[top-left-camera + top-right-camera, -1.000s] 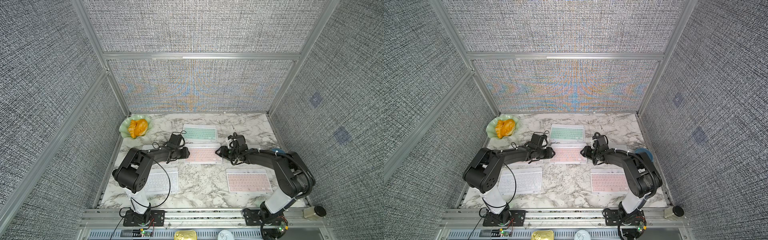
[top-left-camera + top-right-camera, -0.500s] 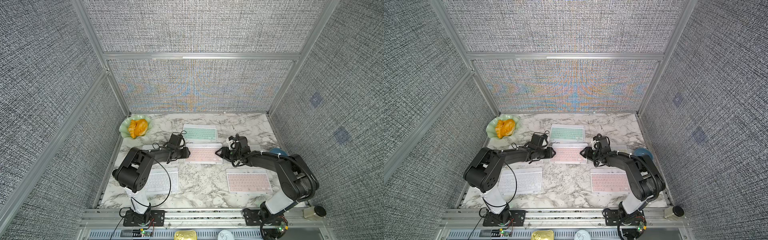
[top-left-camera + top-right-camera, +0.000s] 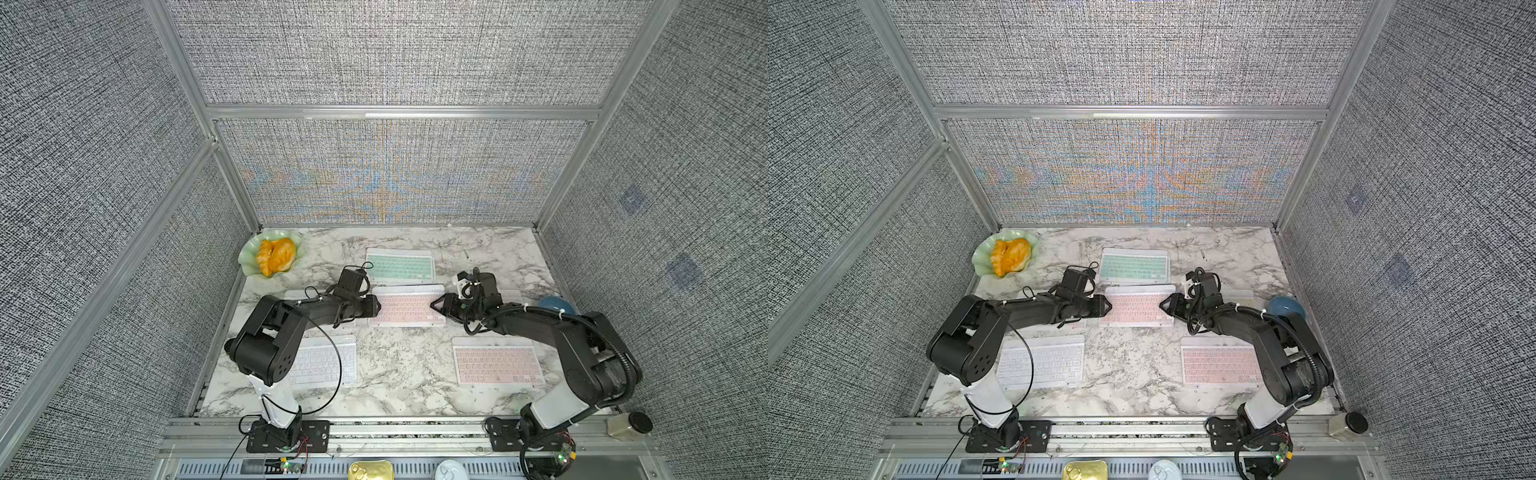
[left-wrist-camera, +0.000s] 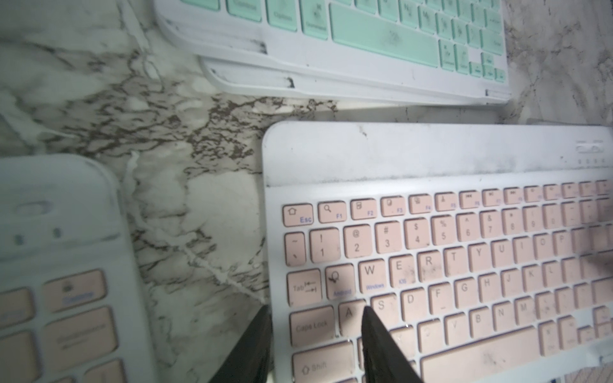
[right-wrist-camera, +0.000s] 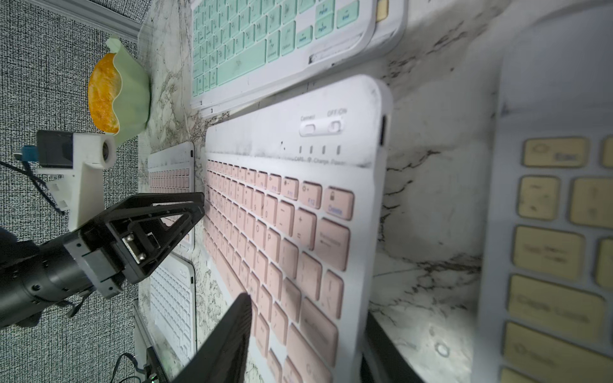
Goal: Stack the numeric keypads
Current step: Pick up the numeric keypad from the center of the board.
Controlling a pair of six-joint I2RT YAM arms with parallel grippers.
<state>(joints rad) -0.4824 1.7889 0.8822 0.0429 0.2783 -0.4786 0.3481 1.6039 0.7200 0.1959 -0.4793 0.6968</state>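
Left fingers point(image 4: 374, 341): clamped on one short edge of the middle pink keyboard point(image 3: 405, 305). Right fingers point(image 5: 232, 338): already astride the opposite edge, one above the keys, one beneath; grip not determinable. Keyboard spans between both, low over the table point(image 3: 399, 365). Mint keyboard point(image 3: 401, 266): just beyond the fingers, atop others. Assessment: both ends now covered, so a two-handed lift onto that pile appears next.
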